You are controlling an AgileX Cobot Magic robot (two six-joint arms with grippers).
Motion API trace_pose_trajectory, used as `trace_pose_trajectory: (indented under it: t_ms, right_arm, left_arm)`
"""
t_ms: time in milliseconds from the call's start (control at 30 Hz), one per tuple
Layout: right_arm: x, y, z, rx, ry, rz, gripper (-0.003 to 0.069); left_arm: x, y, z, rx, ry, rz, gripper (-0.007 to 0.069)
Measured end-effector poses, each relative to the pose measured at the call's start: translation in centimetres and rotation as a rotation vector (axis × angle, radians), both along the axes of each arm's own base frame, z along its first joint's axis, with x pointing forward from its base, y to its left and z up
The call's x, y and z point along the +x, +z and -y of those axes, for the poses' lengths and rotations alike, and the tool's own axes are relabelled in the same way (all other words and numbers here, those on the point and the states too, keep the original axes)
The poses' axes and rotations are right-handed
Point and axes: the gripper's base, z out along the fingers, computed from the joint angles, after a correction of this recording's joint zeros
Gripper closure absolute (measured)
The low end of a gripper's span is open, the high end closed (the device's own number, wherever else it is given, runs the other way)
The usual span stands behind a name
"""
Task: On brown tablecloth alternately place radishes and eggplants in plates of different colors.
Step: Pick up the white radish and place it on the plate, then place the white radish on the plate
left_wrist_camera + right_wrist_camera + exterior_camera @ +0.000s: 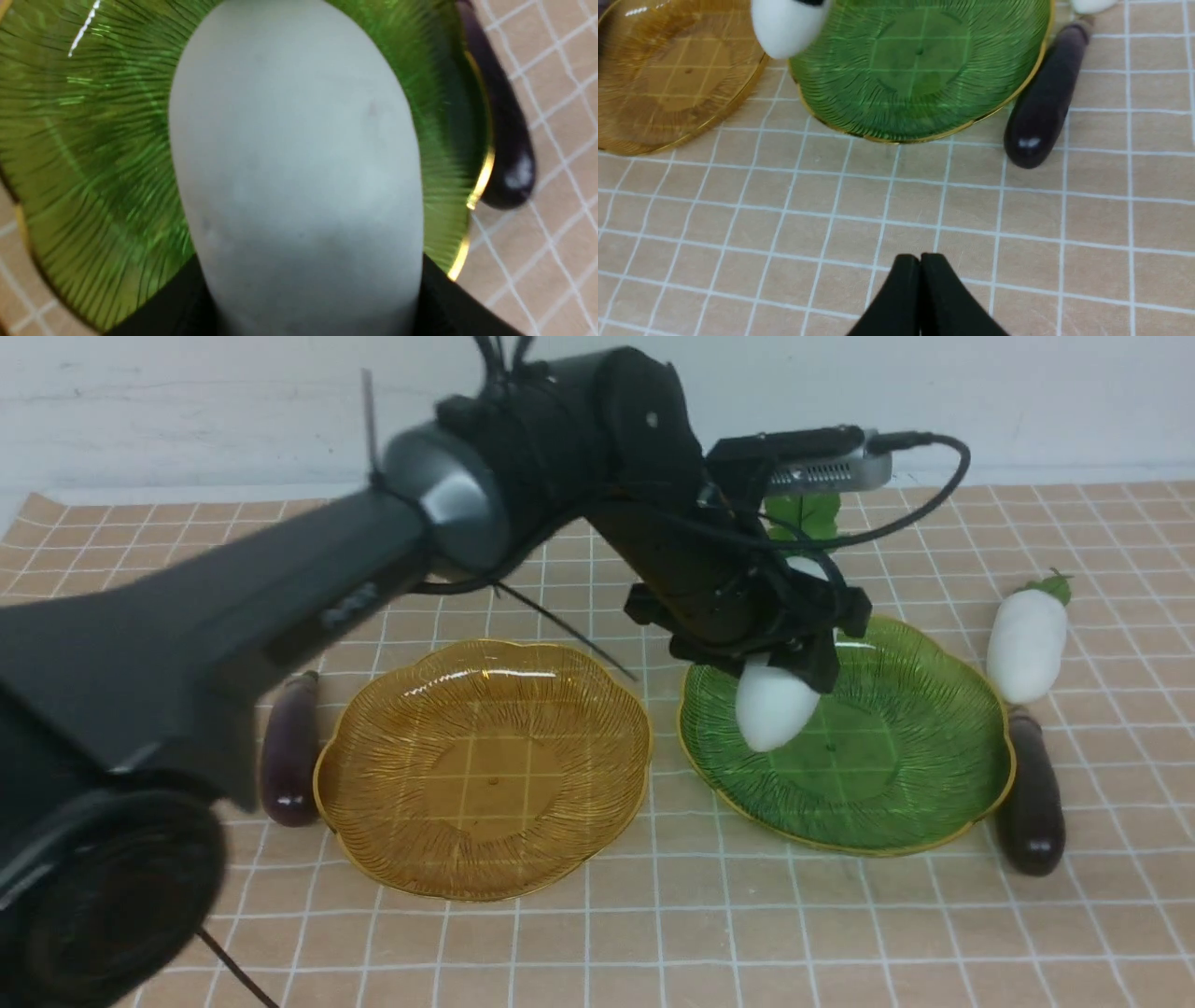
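Radish (775, 709) is clamped in left gripper (789, 665), jaws on its mid-body. White tip hangs below them over left half of green plate (915, 784) and looks clear of it. Right gripper (920, 257) is pressed closed, empty, over bare cloth twd table's near edge.

Brown tablecloth (653, 933) w/ white grid covers table; pale wall (1027, 392) behind far edge. Amber plate (485, 765) sits left of green one.

Held radish is steeply tilted: leaves up twd far edge, rounded tip down twd near edge. 2nd radish (1027, 644) lies near right edge, leaves twd far edge. Right eggplant (1032, 803) lies lengthwise just beside green rim; left eggplant (288, 751) just beside amber rim.
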Motion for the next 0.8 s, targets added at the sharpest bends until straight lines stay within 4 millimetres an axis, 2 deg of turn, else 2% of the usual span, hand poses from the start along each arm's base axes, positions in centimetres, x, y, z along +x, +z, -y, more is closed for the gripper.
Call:
trace_pose_trajectory:
  t_ms: [300, 467, 600, 667, 700, 733, 800]
  right_arm:
    - [0.7, 0.2, 0.6, 0.007, -0.097, 0.040, 0.0674]
    - [2.2, 0.0, 1.3, -0.006, -0.189, 0.038, 0.0674]
    - [4.3, -0.7, 1.7, -0.015, -0.237, -0.035, 0.0674]
    - [6.1, -0.6, 1.9, -0.025, -0.243, -0.075, 0.0674]
    - [6.3, -0.4, 1.9, -0.024, -0.244, -0.073, 0.0674]
    - [8.1, 0.0, 2.1, -0.024, -0.252, -0.095, 0.0674]
    - [9.8, 0.2, 2.5, -0.020, -0.272, -0.122, 0.0674]
  left_arm:
    - [1.8, -4.0, 1.3, 0.026, 0.012, -0.046, 0.0159]
    - [1.9, -4.3, 1.2, 0.031, 0.023, -0.065, 0.0109]
    - [2.1, -3.7, 0.7, 0.039, 0.023, -0.088, 0.0099]
    - [2.3, -2.9, 0.0, 0.051, 0.014, -0.104, 0.0114]
    - [2.3, -2.8, -0.1, 0.053, 0.012, -0.107, 0.0121]
    - [2.4, -2.0, -0.6, 0.063, 0.003, -0.119, 0.0163]
    - [2.7, -1.0, -1.3, 0.079, -0.004, -0.117, 0.0253]
